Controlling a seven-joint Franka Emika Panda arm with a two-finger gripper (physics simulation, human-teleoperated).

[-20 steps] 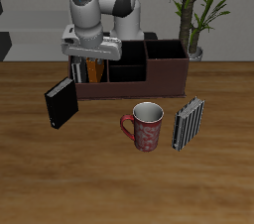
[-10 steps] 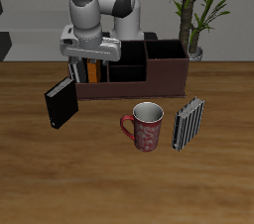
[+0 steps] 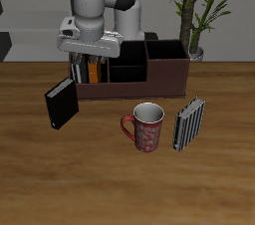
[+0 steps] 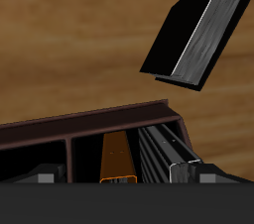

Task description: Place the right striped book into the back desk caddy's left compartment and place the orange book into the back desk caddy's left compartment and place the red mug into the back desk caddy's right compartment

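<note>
2 books, a thin orange-brown one [image 4: 117,159] and a striped one [image 4: 164,155], are stood in the far dark-brown wooden caddy's [image 3: 149,83] narrow end section. The gripper [image 3: 89,58] is held open and empty above them. The dark-red mug [image 3: 145,127] is left on the table.

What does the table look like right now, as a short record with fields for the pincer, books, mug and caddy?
pincer: above the caddy's end section, open and empty
caddy: at the table's back, near a potted plant
orange book: upright in the caddy's narrow end section, beside a striped book
mug: on the table, in front of the caddy
other striped book: upright beside the mug
black book: standing before the caddy
</note>
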